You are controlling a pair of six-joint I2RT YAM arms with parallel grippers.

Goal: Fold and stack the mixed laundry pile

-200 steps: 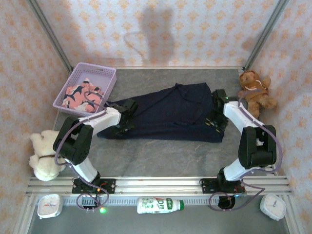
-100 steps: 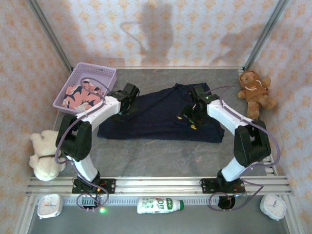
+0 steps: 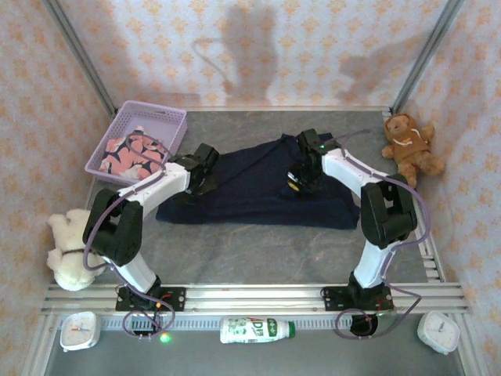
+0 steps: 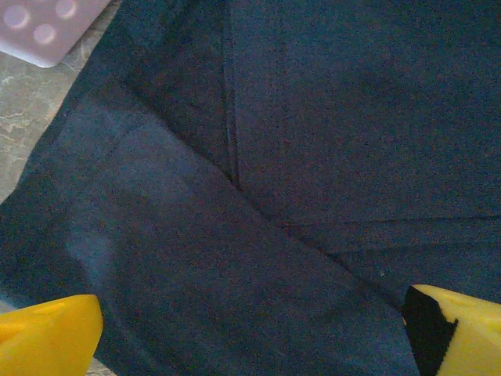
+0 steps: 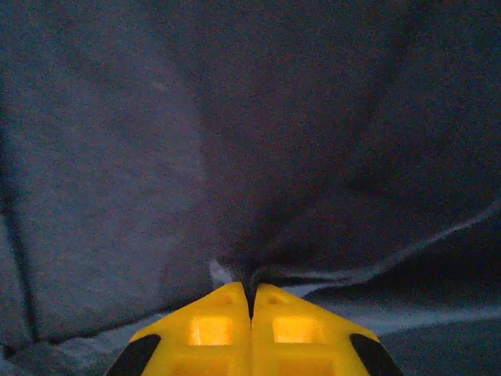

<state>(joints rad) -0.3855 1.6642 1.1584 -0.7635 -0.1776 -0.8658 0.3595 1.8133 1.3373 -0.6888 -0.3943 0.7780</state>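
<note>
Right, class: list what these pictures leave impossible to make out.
Right wrist view: whether the right hand pinches the navy garment; its shut fingers cover the spot.
Left wrist view: the lavender basket, cut off by the frame corner.
Top view: the bottle label, too small to read.

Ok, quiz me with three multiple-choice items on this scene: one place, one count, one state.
1. Where is the pink shark-print garment? A on the navy garment; B in the lavender basket; C beside the brown teddy.
2. How many teddy bears? A two; B one; C three.
3. The right gripper is: A wide open; B open over the basket; C shut on the navy garment.
Answers: 1 B, it lies within the basket's walls; 2 A, brown teddy plus cream teddy; 3 C, closed fingers pinch bunched navy cloth.
</note>
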